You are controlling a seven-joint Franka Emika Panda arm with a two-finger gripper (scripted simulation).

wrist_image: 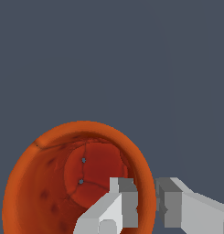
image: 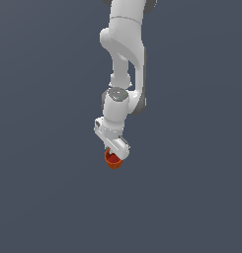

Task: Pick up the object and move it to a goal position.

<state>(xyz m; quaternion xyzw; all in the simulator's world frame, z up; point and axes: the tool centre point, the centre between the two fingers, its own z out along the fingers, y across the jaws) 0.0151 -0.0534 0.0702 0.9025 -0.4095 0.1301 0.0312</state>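
Wrist view shows the cup (wrist_image: pixel 63 183) very near to the camera, its orange-red rim forming a wide ring and its darker red inside open toward the lens. One finger (wrist_image: pixel 114 208) of the claw (wrist_image: pixel 145 208) stands inside the cup and the other finger is outside, with the cup wall between them, so the claw is pinching the cup by its rim wall. In the exterior view the cup (image: pixel 113 160) sits directly under the claw (image: pixel 114 154), below the white arm (image: pixel 123 64), at about the middle of the plain grey surface (image: pixel 43 197); I cannot tell if the cup is resting on this surface or is already lifted a little, because no shadow or contact line is visible. What could go wrong, in my judgement: the grip holds only one thin side of a tapered wall, so the cup may rotate or slip out during a fast move, and if the pads press unevenly it may tilt. No goal marker is visible in either view, so the remaining way to the goal cannot be judged. The finger bases are cut off by the edge of the wrist view, and in the exterior view the fingers are hidden behind the claw body.
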